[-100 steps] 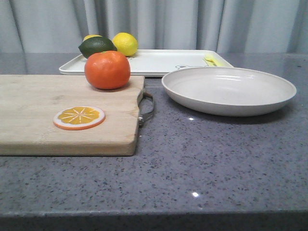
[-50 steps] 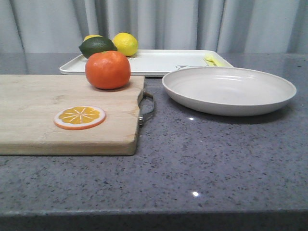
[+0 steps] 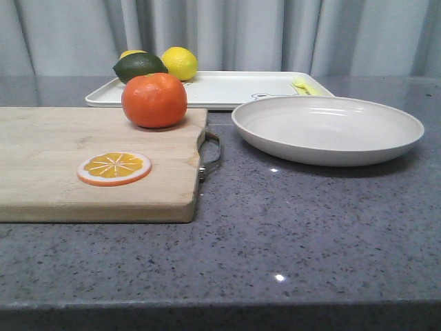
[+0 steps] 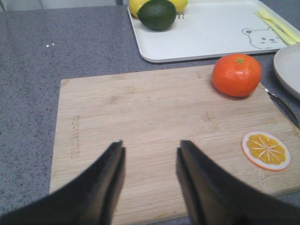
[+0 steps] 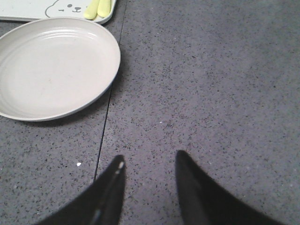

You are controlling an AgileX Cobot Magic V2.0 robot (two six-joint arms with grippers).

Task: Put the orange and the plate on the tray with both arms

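Not much to read here, honestly. The pale rectangular wooden cutting board point(image 4: 154, 136) had a faint word burned or stamped along one short edge, seen in the left wrist view, but it was too blurry to make out the letters. The flat white rectangular tray point(image 4: 206, 42) only carried a little line drawing of a bear's face point(image 4: 258, 38), no lettering with it. No numbers, brands or labels were readable anywhere else.

The left gripper point(image 4: 150, 146) and the right gripper point(image 5: 147, 158) are both hanging with their dark fingers parted, gripping nothing, tips pointing toward twelve o'clock.
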